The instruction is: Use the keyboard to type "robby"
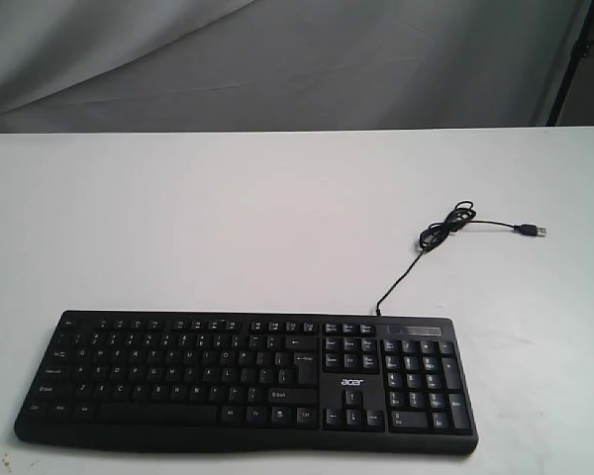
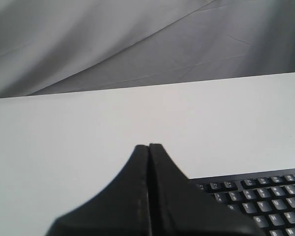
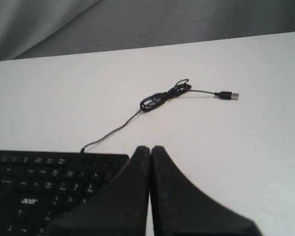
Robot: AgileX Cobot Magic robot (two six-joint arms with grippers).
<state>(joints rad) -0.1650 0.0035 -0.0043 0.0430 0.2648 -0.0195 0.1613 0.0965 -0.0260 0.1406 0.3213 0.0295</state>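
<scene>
Left pincer was clenched: we noted its two black fingers pressed flat together, only a thin seam between them. Right pincer was clenched the same way and grasped nothing. We could not tell how high either one hung above the surface.

We logged the keyboard lying flat at the near edge of the white table, its long side running left to right, the number pad at its right end and the silver "acer" logo just left of that pad. In the left wrist view the left pincer sat close to the far left corner of the keyboard. In the right wrist view the right pincer sat close to the far right corner of the keyboard.

The thin black cable left the keyboard's far edge near the right end, ran farther and rightward into a loose coil, and ended in a USB plug lying on the table. Grey cloth hung behind the table's far edge.
</scene>
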